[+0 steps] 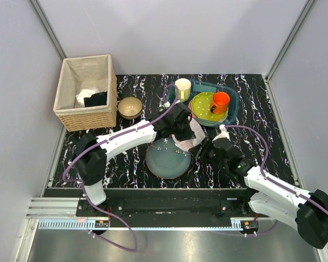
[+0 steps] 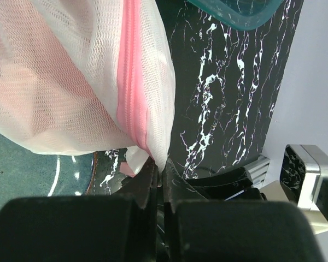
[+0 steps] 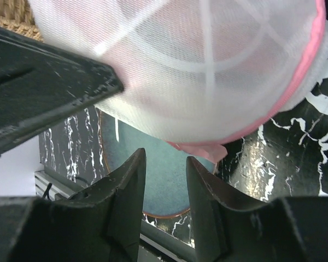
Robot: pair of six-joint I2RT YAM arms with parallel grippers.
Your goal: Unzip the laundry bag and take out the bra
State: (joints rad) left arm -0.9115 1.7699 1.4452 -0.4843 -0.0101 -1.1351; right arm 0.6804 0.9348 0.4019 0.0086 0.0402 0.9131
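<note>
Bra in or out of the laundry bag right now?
In, apparently: the bra shows as a pink shade through the mesh of the laundry bag, in both wrist views.

Nothing can be read in any of the three views: no writing, label, brand, number or sign. The small tags on the front rail by the arm bases are too small to make out.
</note>
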